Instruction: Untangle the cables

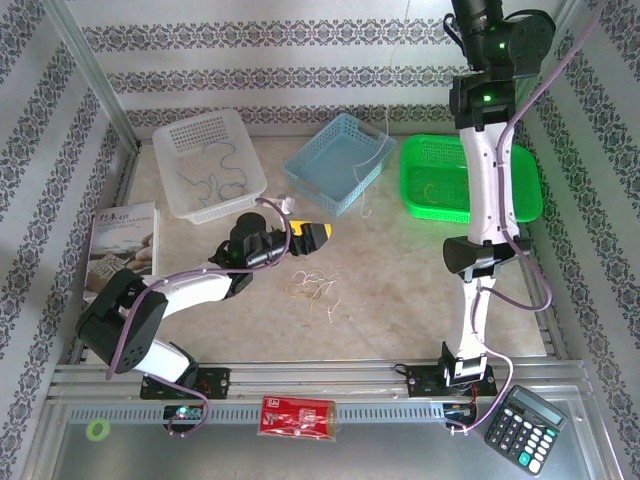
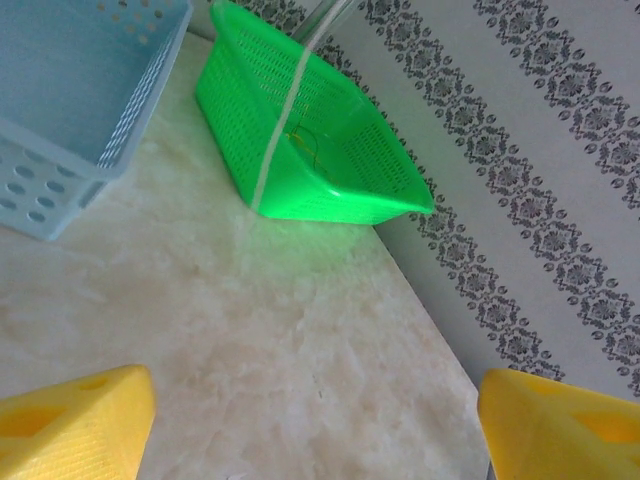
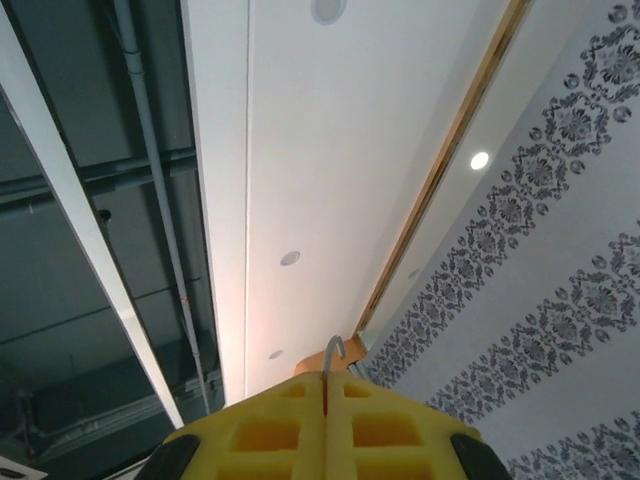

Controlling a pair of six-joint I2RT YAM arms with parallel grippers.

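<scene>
A small tangle of thin pale and yellowish cables [image 1: 313, 288] lies on the table in front of the arms. My left gripper [image 1: 318, 232] hovers just behind it; in the left wrist view this gripper [image 2: 315, 425] is open, its yellow fingers [image 2: 75, 425] wide apart over bare tabletop. My right arm is raised high, and my right gripper [image 3: 325, 378] is shut on one thin pale wire [image 3: 332, 350], whose end pokes out above the pads. That wire [image 1: 384, 150] hangs down over the blue basket [image 1: 340, 160] and appears as a pale wire [image 2: 278, 130] before the green basket.
A white basket [image 1: 172, 150] at back left holds dark curly wires. The green basket [image 1: 520, 185] at back right holds a yellow-green wire [image 2: 305, 145]. A book [image 1: 122, 240] lies at the left edge. A calculator [image 1: 525, 428], red packet [image 1: 297, 415] and tape roll [image 1: 97, 430] sit along the front rail.
</scene>
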